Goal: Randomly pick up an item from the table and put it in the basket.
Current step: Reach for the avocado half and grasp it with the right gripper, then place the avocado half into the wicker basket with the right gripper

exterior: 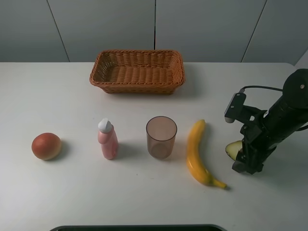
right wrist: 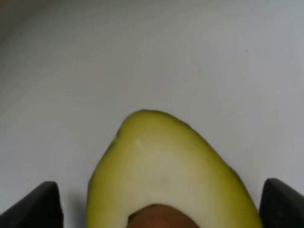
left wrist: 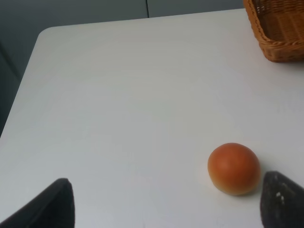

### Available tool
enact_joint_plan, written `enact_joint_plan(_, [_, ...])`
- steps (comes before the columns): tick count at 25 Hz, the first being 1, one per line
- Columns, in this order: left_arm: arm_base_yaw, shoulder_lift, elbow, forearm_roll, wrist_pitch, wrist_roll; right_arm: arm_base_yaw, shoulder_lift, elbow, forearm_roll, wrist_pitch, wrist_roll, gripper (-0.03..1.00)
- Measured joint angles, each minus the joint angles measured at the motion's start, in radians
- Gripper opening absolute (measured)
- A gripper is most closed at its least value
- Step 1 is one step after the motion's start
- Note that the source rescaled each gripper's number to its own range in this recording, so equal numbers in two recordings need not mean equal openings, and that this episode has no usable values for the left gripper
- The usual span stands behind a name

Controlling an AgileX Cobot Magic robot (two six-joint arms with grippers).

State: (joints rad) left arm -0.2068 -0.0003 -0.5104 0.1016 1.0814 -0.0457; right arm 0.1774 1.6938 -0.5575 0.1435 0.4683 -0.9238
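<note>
Near the left edge of the tabletop (exterior: 72,192) we see our left hand (left wrist: 168,204) spread wide, an orange fruit (left wrist: 233,168) just beside one finger. By the far edge sits the basket (exterior: 134,87). Right of a banana (exterior: 198,153), close to the right edge, the avocado half (exterior: 234,149) lies between the wide-apart fingers of our right hand (right wrist: 161,209).

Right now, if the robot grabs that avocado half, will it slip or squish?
Probably slippery: the avocado half shows smooth, pale cut flesh. That flesh looks soft, so a hard squeeze might dent it. It seems to lie cut side up, so its rounded back could rock.
</note>
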Motion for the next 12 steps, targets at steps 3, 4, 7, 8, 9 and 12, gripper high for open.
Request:
enact_joint_plan(3, [0.0,0.0,0.0,0.0,0.0,0.0,0.0,0.0,0.0,-0.002,0.0,0.026,0.01])
enact_joint_plan(4, [0.0,0.0,0.0,0.0,0.0,0.0,0.0,0.0,0.0,-0.003,0.0,0.031,0.01])
enact_joint_plan(7, [0.0,0.0,0.0,0.0,0.0,0.0,0.0,0.0,0.0,-0.003,0.0,0.041,0.01])
enact_joint_plan(8, [0.0,0.0,0.0,0.0,0.0,0.0,0.0,0.0,0.0,-0.003,0.0,0.041,0.01])
enact_joint_plan(9, [0.0,0.0,0.0,0.0,0.0,0.0,0.0,0.0,0.0,-0.003,0.0,0.041,0.01])
enact_joint_plan(12, [0.0,0.0,0.0,0.0,0.0,0.0,0.0,0.0,-0.006,-0.004,0.011,0.041,0.01])
